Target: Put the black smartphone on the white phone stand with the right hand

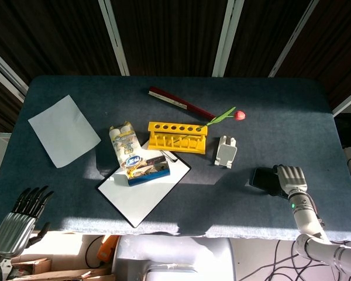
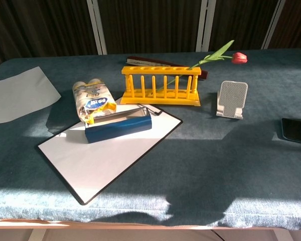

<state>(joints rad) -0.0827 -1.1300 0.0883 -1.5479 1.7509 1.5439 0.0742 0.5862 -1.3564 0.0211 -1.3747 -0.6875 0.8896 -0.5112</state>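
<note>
We've got our right hand (image 1: pixel 290 177) curled over the black smartphone (image 1: pixel 262 178) near the table's (image 1: pixel 164 88) right edge, probably securing grip for the white phone stand (image 1: pixel 226 151); can't confirm fingers pinching.

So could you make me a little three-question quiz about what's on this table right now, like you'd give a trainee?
1. True or false: the black smartphone already sits on the white phone stand.
2. Which hand is at the phone? A) left hand B) right hand
3. Fill in: the red tulip lies just behind the yellow ____.

Key:
1. False; it lies flat on the table, right of the stand.
2. B; the left hand hangs off the table's near edge.
3. Rack.
</note>
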